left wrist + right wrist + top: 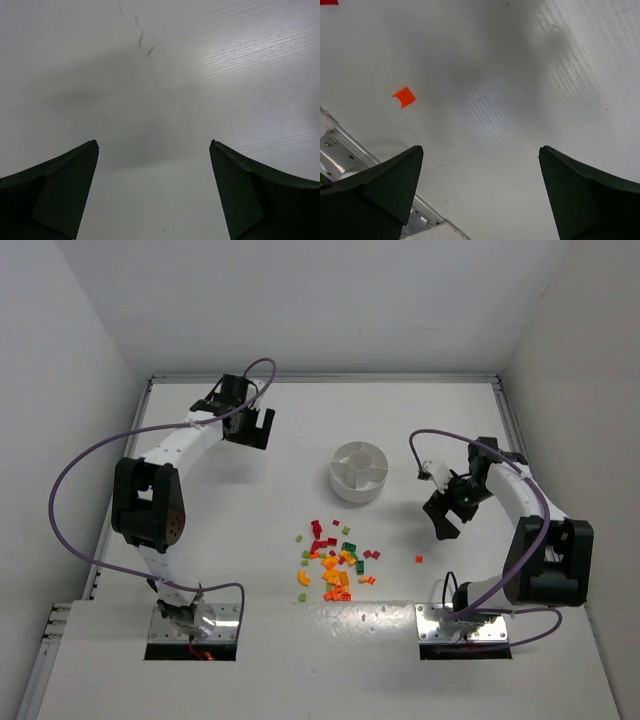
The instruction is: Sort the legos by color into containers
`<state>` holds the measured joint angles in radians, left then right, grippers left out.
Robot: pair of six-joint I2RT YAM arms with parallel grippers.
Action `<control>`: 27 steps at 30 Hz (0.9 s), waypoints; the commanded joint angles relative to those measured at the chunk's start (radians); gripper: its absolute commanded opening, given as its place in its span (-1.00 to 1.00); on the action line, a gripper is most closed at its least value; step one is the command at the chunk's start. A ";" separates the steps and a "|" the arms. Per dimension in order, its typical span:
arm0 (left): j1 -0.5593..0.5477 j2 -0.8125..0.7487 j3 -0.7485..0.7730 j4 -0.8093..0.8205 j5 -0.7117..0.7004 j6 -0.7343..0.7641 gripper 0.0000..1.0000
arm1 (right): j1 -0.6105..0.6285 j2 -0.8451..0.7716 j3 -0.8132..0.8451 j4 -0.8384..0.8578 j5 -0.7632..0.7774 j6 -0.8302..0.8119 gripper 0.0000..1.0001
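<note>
A heap of tiny red, orange, yellow and green legos (pixel 335 560) lies mid-table. One orange lego (pixel 419 559) (pixel 404 97) lies apart to its right. The round white dish (pixel 358 471) with its wedge containers stands behind the heap. My left gripper (pixel 247 429) (pixel 154 145) hovers open over bare table at the back left, far from the bricks. To the right of the dish my right gripper (pixel 444 518) (pixel 481 150) stands open, just above and behind the lone orange lego. Nothing sits between either pair of fingers.
White walls enclose the table on three sides. Each arm's metal base plate (pixel 463 623) is bolted at the near edge, and the right one's corner (pixel 340 155) shows in the right wrist view. A purple cable (pixel 70 480) loops off the left arm.
</note>
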<state>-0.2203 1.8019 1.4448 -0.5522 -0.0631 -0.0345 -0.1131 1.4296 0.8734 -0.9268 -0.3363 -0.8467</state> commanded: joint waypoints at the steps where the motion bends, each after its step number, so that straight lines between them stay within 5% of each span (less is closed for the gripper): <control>1: -0.007 -0.032 0.029 0.008 0.013 0.002 0.99 | 0.006 -0.009 0.028 -0.046 -0.004 -0.099 0.98; 10: -0.007 -0.042 0.039 -0.003 0.176 0.085 0.99 | 0.050 -0.077 -0.007 -0.138 0.008 -0.428 0.83; 16: -0.007 -0.009 0.080 -0.035 0.241 0.085 0.99 | 0.085 -0.086 -0.027 -0.171 0.019 -0.742 0.45; 27: 0.024 0.001 0.080 -0.035 0.324 0.067 0.99 | 0.096 -0.106 -0.120 -0.165 -0.093 -1.498 0.07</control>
<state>-0.2138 1.8023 1.5024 -0.5919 0.2047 0.0429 -0.0235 1.3476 0.7704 -1.0683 -0.3328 -1.8771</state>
